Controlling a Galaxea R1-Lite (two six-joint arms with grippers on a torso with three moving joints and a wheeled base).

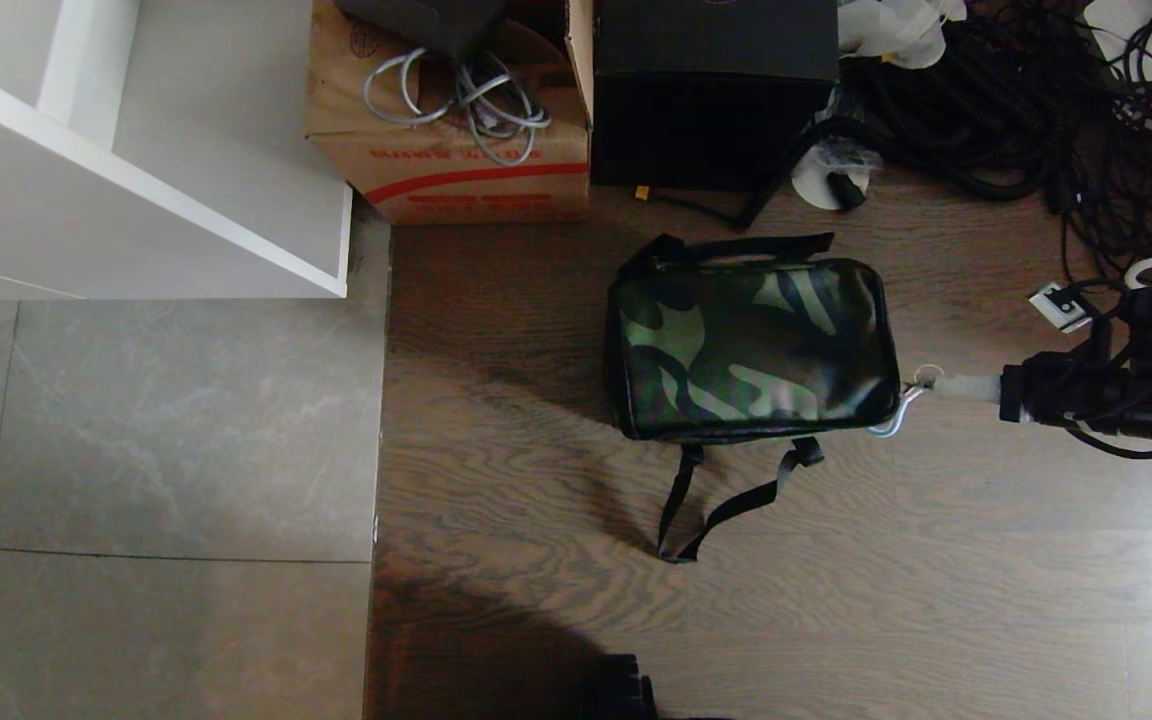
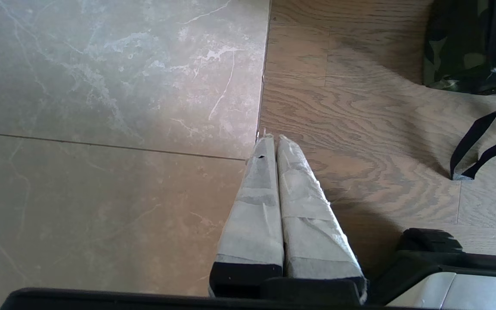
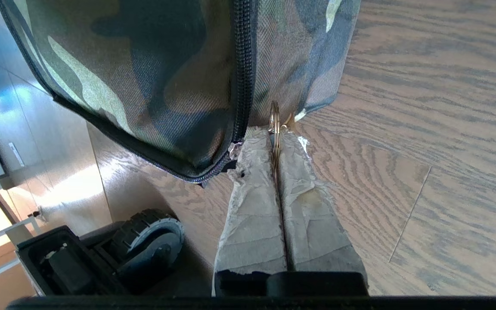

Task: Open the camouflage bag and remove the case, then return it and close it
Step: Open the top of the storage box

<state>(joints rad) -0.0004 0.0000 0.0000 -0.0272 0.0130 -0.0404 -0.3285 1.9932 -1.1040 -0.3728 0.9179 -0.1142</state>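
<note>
The camouflage bag lies flat on the wooden floor with its black zipper running closed along the edge. My right gripper reaches in from the right to the bag's right end. It is shut on the metal ring of the zipper pull, which is pinched between its taped fingers. A white loop hangs at that same corner. The case is in plain view. My left gripper is shut on nothing and hangs over the seam between tile and wood, well left of the bag.
A cardboard box with grey cables, a tall black box and a heap of black cables crowd the floor behind the bag. A white shelf unit stands at the far left. The bag's black straps trail towards me. My base wheel is close by.
</note>
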